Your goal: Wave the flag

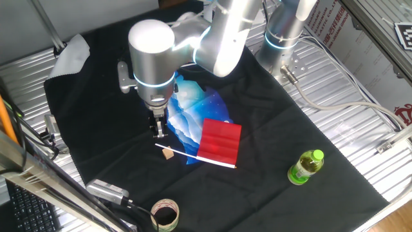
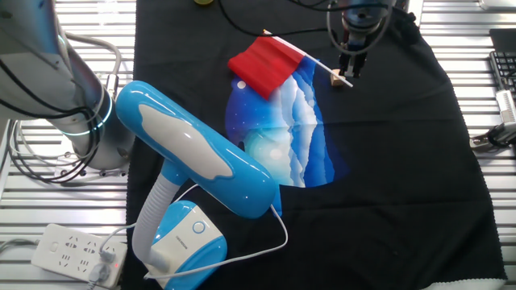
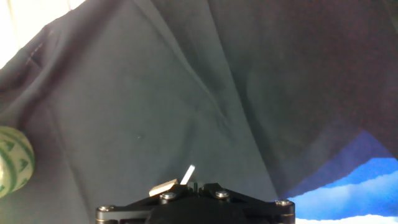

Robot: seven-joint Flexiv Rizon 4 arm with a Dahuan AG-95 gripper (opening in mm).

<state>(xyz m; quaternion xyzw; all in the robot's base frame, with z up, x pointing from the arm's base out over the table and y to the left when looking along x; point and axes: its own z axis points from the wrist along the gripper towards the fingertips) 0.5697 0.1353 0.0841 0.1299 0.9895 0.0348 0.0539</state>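
Black cloth (image 1: 302,122) covers the table. Over it the pincer (image 1: 158,133) points down, empty, its gap too dark to judge. Just below its tips lies the flag (image 1: 219,143), stick end nearest. The hand view shows a tape roll (image 3: 13,163) off to its side.

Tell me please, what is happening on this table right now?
A robot arm holds its gripper just above the free end of the white stick of a small red flag. The flag lies flat, partly on a blue-and-white cloth over the black table cover. It is not lifted yet, and nothing shows between the fingers. A small tan block sits by the stick's end, and a green bottle stands off to the side.
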